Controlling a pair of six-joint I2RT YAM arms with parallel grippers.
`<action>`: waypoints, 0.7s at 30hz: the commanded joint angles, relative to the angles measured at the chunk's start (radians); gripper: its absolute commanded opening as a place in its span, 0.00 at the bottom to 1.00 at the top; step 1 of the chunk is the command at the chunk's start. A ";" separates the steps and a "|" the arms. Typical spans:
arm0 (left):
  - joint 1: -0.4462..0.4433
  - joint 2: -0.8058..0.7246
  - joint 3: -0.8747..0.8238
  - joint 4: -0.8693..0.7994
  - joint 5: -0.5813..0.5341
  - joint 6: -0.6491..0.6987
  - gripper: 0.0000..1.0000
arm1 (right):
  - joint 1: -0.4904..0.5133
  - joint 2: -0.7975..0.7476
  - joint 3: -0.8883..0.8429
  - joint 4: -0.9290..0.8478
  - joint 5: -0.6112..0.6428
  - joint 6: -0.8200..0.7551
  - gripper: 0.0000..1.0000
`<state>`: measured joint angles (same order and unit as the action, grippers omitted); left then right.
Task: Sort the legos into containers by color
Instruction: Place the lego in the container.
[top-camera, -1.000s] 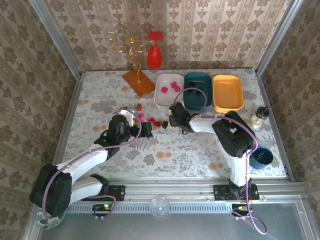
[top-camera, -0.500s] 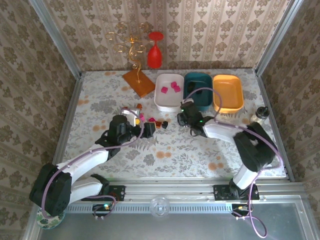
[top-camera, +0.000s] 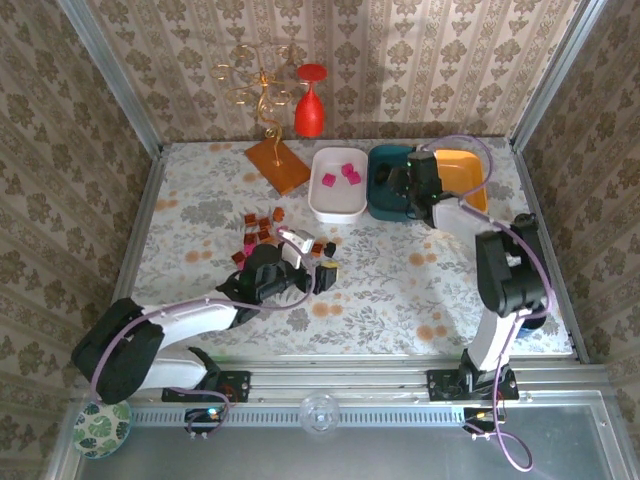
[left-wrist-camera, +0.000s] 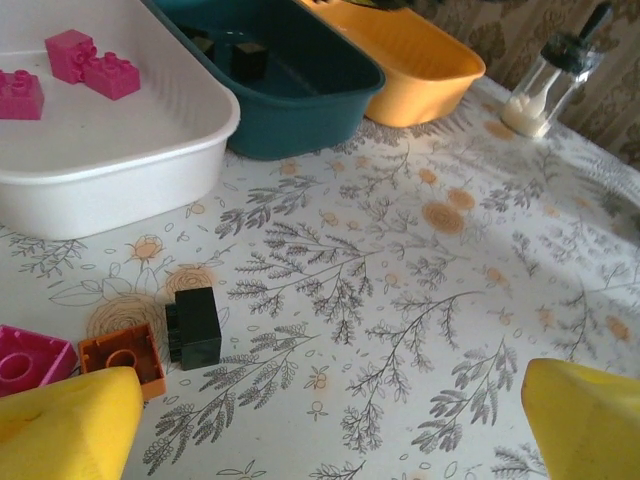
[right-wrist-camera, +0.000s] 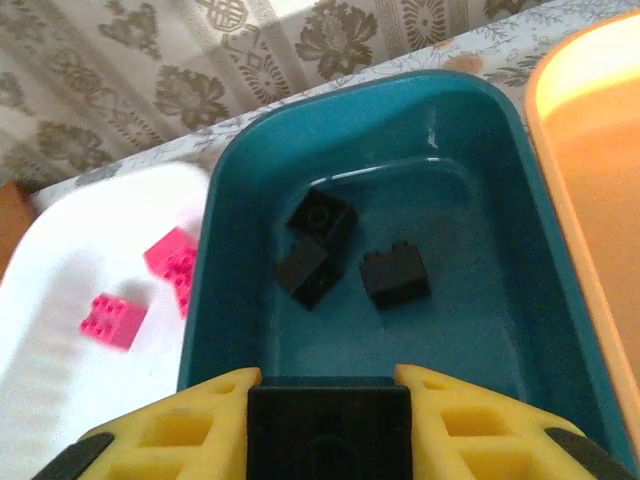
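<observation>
In the top view, the right gripper (top-camera: 398, 185) has swung from the loose legos (top-camera: 262, 226) at centre left to above the dark teal tray (top-camera: 380, 207), upper centre. The left gripper (top-camera: 324, 271) has slid right toward a stray piece.

In the left wrist view, its fingers (left-wrist-camera: 65, 430) gape wide and empty. A black lego (left-wrist-camera: 195, 327) sits low left beside an orange lego (left-wrist-camera: 122, 355).

In the right wrist view, the yellow jaws clamp a black block (right-wrist-camera: 330, 425) at bottom centre, over three black legos (right-wrist-camera: 320, 250) lying in the tray. A drop there looks like the next step.
</observation>
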<state>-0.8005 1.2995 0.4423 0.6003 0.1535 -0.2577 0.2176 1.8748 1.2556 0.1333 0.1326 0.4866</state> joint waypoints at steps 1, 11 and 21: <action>-0.015 0.040 -0.004 0.077 -0.042 0.077 0.98 | 0.004 0.100 0.122 -0.096 -0.024 0.030 0.41; 0.001 -0.009 0.048 -0.132 -0.169 0.060 1.00 | 0.050 -0.072 0.034 -0.103 -0.058 -0.058 0.73; 0.302 -0.193 0.011 -0.352 -0.120 -0.139 1.00 | 0.368 -0.275 -0.281 -0.085 0.015 -0.168 0.78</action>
<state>-0.5472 1.1286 0.4835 0.3172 0.0170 -0.3084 0.5549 1.6089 1.0306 0.0555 0.1070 0.3538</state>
